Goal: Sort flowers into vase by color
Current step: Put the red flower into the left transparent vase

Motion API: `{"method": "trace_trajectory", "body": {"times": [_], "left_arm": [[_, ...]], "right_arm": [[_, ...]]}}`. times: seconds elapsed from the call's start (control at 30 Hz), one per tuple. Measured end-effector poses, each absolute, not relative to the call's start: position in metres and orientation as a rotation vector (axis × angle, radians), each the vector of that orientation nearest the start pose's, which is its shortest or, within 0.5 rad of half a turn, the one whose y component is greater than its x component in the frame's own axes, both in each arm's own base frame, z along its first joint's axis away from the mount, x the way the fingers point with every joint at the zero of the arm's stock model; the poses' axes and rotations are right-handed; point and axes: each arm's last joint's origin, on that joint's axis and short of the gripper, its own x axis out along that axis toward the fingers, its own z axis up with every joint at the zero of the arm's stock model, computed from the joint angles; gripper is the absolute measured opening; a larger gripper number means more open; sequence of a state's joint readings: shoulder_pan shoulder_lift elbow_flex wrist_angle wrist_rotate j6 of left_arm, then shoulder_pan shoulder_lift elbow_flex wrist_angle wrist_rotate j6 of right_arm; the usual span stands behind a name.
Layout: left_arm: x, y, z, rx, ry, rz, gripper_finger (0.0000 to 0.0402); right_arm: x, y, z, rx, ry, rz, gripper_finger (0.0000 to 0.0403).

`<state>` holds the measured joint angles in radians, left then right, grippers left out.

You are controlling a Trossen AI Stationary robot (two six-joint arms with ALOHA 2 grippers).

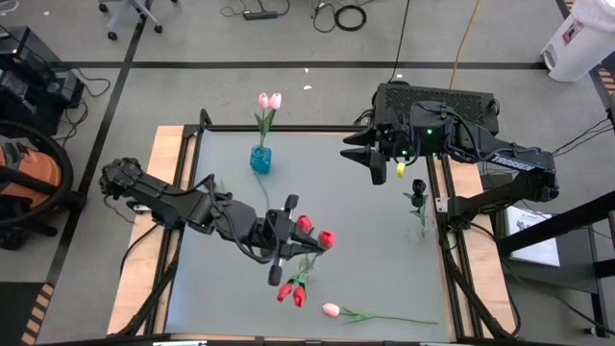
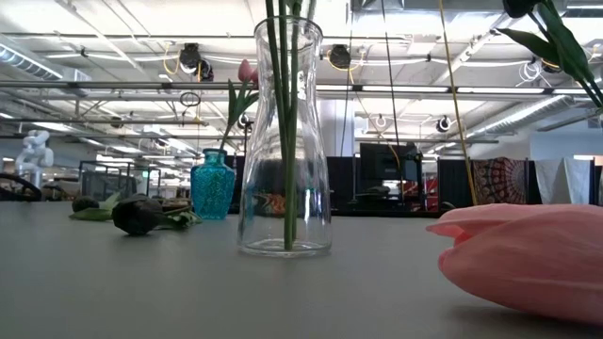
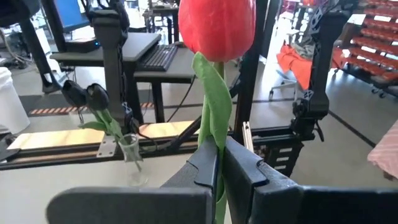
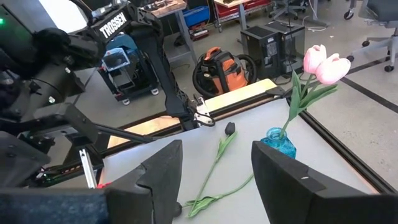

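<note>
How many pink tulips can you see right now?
3: two pink tulips stand in the blue vase at the table's far side, and one pink tulip lies flat near the front edge. Others may be hidden.

The grey table [image 1: 384, 279] has pale wooden strips along its two sides. A small blue vase [image 1: 260, 159] with two pink tulips [image 1: 270, 100] stands near the far edge. A clear glass vase [image 1: 420, 229] holding black tulips [image 1: 418, 189] stands near the right side. A black tulip [image 4: 219, 146] lies flat on the top near the left side. At the near edge a pink tulip [image 1: 332, 309] lies with its stem pointing right, and just beside it rests a clear vase holding several red tulips [image 1: 291, 292].
</note>
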<state>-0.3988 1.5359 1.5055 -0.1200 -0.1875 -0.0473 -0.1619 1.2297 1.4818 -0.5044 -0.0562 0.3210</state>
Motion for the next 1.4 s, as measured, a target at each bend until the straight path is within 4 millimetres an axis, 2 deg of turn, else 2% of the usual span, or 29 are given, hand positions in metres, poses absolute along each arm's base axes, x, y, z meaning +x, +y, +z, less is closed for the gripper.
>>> {"method": "trace_trajectory", "body": {"times": [0.33,1.13,1.27,1.4], "left_arm": [[0.3244,-0.129,0.3973,-0.023,0.169,-0.201,0.002],[0.3239,-0.1288,0.3978,-0.049,0.17,-0.199,0.002],[0.3239,-0.1288,0.3978,-0.052,0.171,-0.198,0.0036],[0.3239,-0.1286,0.3978,-0.054,0.171,-0.192,0.0073]], "right_arm": [[0.2446,-0.0383,0.4474,0.346,0.232,-0.145,0.0185],[0.2446,-0.0383,0.4473,0.347,0.233,-0.145,0.0185],[0.2446,-0.0383,0.4473,0.346,0.233,-0.145,0.0185],[0.2446,-0.0382,0.4473,0.346,0.233,-0.145,0.0185]]}}
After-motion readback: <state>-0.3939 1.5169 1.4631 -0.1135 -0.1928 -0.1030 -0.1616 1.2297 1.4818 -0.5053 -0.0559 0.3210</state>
